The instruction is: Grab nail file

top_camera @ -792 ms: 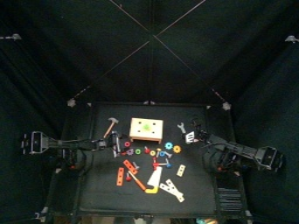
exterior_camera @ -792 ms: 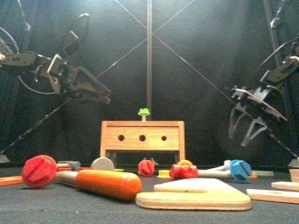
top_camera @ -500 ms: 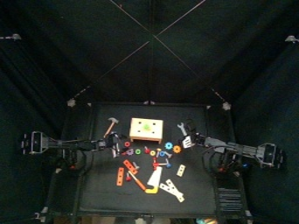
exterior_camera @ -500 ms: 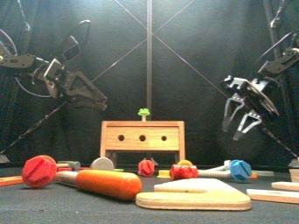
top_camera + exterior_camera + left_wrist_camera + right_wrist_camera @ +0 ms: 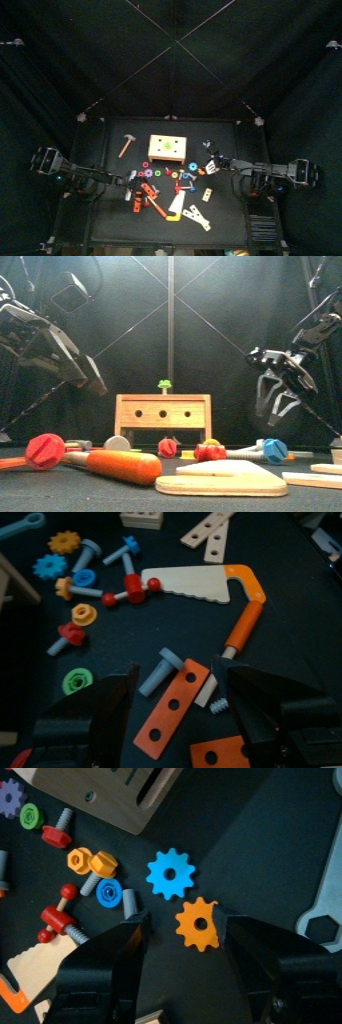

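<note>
The wooden box [image 5: 163, 416] stands mid-table. In front of it lies the toy saw [image 5: 198, 584], and my left claw [image 5: 181, 677] hangs spread wide over an orange perforated strip [image 5: 174, 707] near the saw. To the box's right, my right claw [image 5: 185, 918], jaws apart, hovers over an orange gear [image 5: 199, 924]. I cannot tell which piece is the nail file.

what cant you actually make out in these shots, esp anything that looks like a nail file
- Nail file: none recognisable; in the top view the toys are too small to sort.
- Front view: the orange-handled wooden toy saw and wooden box with three holes hide the pieces behind them.
- Left wrist view: the left hand covers part of the orange holed strip.
</note>
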You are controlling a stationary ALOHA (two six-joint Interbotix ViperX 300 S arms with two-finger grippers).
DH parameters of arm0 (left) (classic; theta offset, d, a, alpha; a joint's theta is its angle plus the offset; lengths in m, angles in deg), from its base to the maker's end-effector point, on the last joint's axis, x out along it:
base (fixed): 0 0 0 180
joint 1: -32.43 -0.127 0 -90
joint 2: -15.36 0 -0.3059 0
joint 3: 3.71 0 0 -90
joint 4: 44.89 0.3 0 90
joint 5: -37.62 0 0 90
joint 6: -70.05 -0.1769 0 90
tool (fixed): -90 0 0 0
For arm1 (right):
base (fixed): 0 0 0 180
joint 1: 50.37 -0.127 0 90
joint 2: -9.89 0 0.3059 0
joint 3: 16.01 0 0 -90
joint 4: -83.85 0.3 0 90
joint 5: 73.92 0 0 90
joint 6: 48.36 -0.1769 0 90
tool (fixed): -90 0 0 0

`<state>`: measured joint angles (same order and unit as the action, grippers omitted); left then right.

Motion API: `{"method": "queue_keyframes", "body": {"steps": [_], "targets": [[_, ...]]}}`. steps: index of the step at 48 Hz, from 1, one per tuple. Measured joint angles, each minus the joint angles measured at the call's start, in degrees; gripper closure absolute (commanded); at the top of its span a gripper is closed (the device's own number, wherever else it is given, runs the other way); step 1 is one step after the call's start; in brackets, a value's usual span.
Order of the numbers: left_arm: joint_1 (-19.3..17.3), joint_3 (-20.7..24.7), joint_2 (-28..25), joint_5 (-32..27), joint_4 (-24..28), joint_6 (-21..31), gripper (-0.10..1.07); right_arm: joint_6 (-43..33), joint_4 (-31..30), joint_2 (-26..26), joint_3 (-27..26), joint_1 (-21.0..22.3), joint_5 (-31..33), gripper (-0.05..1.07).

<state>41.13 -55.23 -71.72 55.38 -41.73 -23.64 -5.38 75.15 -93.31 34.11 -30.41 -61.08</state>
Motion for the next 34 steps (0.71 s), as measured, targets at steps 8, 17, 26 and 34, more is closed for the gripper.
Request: {"method": "queue_keyframes", "body": {"steps": [8,17,26,34], "targets": [[4.13,3.69,-5.45,-0.26,0.44,-0.35,0.04,0.00,0.53,-0.09,-0.09,-0.62,-0.18,0.16],[7.03,8.35,-12.66,-0.53,1.93,-0.18,0.04,0.00,1.23,-0.09,-0.35,-1.41,-0.79,0.16],[7.91,11.60,-16.44,-0.53,3.25,-0.26,0.04,0.00,1.76,0.00,-0.70,-1.49,-1.32,0.16],[7.91,14.94,-19.60,-1.85,5.27,-0.44,0.04,0.00,1.76,0.35,-0.70,-1.58,-2.02,0.16]]}}
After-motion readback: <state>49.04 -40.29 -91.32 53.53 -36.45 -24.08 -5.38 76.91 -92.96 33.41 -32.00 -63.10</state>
